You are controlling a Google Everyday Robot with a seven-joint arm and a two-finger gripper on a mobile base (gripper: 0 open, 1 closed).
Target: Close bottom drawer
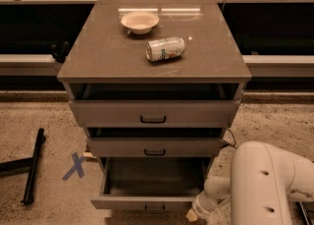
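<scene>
Three drawers here, and the bottom drawer (147,202) is hanging well out at the foot of the cabinet (98,57). The gripper (193,214) sits low, just beside the drawer's right front corner, presumably lined up to shove it in. Can't tell if it's spread or closed.

I see grey-brn bottom drawer (147,177), off-white claw (193,214) by its front corner, wht bowl (140,21), grn/wht can (165,48), blue X (74,165)

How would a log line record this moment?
bottom drawer: open | pincer: low, by its front right corner | cabinet top: bowl, can lying
</scene>
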